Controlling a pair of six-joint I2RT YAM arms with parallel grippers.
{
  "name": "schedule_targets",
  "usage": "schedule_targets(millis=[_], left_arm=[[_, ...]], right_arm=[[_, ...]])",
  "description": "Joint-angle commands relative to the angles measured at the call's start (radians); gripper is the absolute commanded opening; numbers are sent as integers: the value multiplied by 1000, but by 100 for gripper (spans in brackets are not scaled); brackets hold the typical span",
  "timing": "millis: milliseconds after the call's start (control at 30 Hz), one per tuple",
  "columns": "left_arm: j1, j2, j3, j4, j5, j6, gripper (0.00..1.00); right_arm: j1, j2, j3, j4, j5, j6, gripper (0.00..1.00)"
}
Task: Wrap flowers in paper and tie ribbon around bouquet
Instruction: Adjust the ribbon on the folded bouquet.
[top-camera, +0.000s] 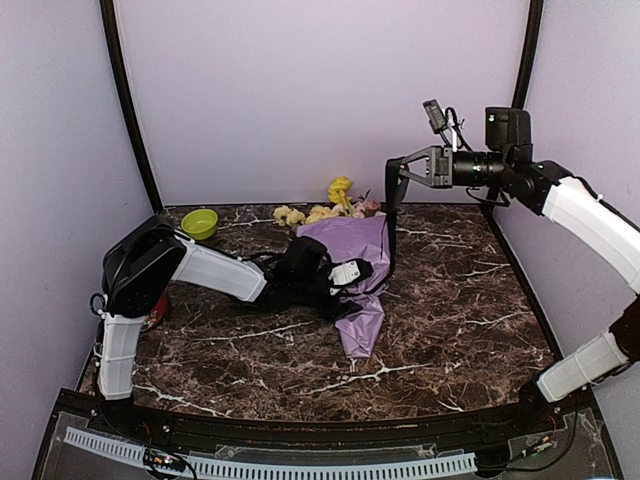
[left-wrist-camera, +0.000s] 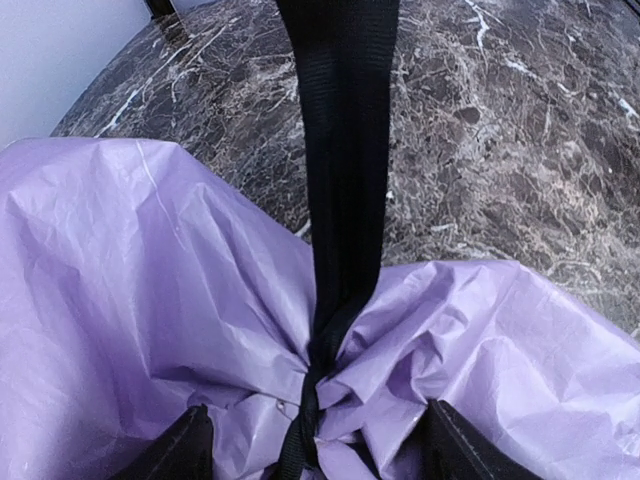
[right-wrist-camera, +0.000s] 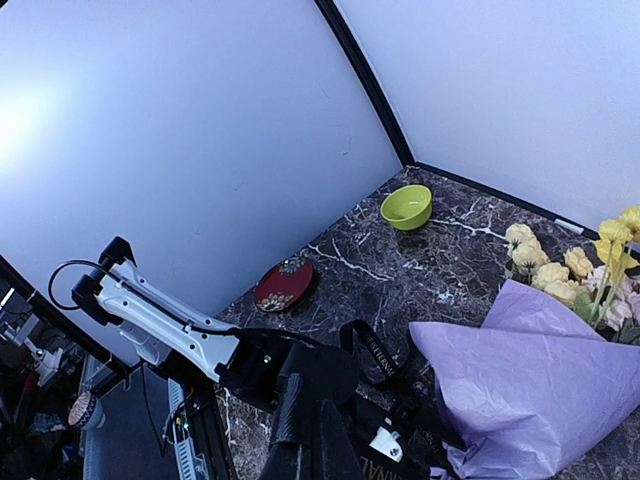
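Note:
The bouquet lies on the marble table, a cone of lilac paper (top-camera: 362, 320) with the yellow, cream and pink flowers (top-camera: 320, 212) at its far end. A black ribbon (top-camera: 390, 220) circles the cone's pinched waist and rises slack to my right gripper (top-camera: 393, 165), which is shut on it high above the table. My left gripper (top-camera: 345, 275) sits low over that waist. In the left wrist view its jaws are open on either side of the crinkled paper (left-wrist-camera: 150, 280), with the ribbon (left-wrist-camera: 340, 150) running up between them. The right wrist view shows the left gripper (right-wrist-camera: 312, 400) beside the lettered ribbon (right-wrist-camera: 380, 360).
A green bowl (top-camera: 200, 223) stands at the back left. A red patterned plate (right-wrist-camera: 284, 284) lies near the left wall, partly behind the left arm. Lilac walls close the back and both sides of the table.

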Motion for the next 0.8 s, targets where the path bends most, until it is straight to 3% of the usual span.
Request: schedule_targets(millis=[0, 333, 767], left_arm=[[-6, 46, -6, -136, -55, 97, 72], [-4, 77, -65, -150, -67, 100, 70], [23, 85, -87, -139, -44, 66, 65]], right_arm=[[9, -5, 74, 27, -9, 14, 0], [9, 0, 222, -53, 78, 8, 0], [-52, -11, 255, -124, 151, 4, 0]])
